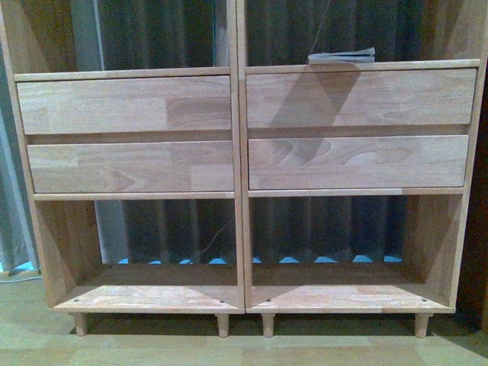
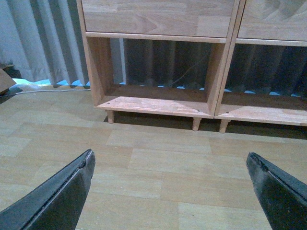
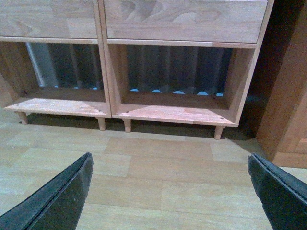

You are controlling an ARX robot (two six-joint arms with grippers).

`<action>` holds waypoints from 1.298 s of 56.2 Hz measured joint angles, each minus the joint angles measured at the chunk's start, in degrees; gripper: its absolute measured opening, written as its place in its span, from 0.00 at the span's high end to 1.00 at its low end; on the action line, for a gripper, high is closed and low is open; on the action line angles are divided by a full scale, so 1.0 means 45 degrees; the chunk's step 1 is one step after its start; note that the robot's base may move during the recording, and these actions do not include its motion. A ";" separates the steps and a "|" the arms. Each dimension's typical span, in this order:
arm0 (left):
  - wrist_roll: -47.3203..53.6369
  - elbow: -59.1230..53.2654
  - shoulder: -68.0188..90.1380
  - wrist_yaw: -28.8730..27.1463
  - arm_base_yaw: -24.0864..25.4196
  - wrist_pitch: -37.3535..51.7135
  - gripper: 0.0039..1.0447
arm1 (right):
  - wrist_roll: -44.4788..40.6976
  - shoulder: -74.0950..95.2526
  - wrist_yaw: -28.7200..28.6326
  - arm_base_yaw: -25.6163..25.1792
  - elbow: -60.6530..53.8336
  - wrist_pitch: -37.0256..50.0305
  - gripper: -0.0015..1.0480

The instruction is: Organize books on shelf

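While book (image 1: pixel 341 56) lies on shelf (image 1: pixel 238 164), curtain (image 1: pixel 156 30) behind, left claw (image 2: pixel 169 155) and right claw (image 3: pixel 169 156) gape above floor (image 2: pixel 144 136)

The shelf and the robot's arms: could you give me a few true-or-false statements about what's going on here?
1. A thin book lies flat above the drawers in the shelf's right bay. True.
2. The left arm is gripping a book. False: the left end effector is open and holds nothing.
3. Books fill the bottom openings. False: no book shows in the bottom compartments.
4. The shelf stands on short peg legs. True.
5. The right end effector is open, with only wooden floor showing between its fingers. True.
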 joint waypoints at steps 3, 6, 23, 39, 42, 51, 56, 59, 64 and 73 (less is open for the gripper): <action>0.0000 0.0000 0.0000 0.0000 0.0000 0.0000 0.07 | 0.0000 0.0000 0.0000 0.0000 0.0000 0.0000 0.07; 0.0000 0.0000 0.0000 0.0000 0.0000 0.0000 0.07 | 0.0000 0.0000 0.0000 0.0000 0.0000 0.0000 0.07; 0.0000 0.0000 0.0000 0.0000 0.0000 0.0000 0.07 | 0.0000 0.0000 0.0000 0.0000 0.0000 0.0000 0.07; 0.0000 0.0000 0.0000 0.0000 0.0000 0.0000 0.07 | 0.0000 0.0000 0.0000 0.0000 0.0000 0.0000 0.07; 0.0000 0.0000 0.0000 0.0000 0.0000 0.0000 0.07 | 0.0000 0.0000 0.0000 0.0000 0.0000 0.0000 0.07; -0.0005 0.0000 -0.0010 0.0000 0.0000 0.0000 0.07 | 0.0000 0.0000 0.0000 0.0000 0.0000 0.0000 0.07; 0.0000 0.0000 -0.0005 0.0000 0.0000 0.0000 0.07 | 0.0000 0.0000 0.0000 0.0000 0.0000 0.0000 0.07; 0.0000 0.0000 -0.0005 0.0000 0.0000 0.0000 0.07 | -0.0005 0.0000 -0.0010 0.0000 0.0000 0.0000 0.07; 0.0000 0.0000 -0.0005 0.0000 0.0000 0.0000 0.07 | 0.0000 0.0000 0.0005 0.0000 0.0000 0.0000 0.07; 0.0000 0.0000 -0.0010 0.0005 0.0000 0.0000 0.07 | 0.0000 0.0000 0.0000 0.0000 0.0000 0.0000 0.07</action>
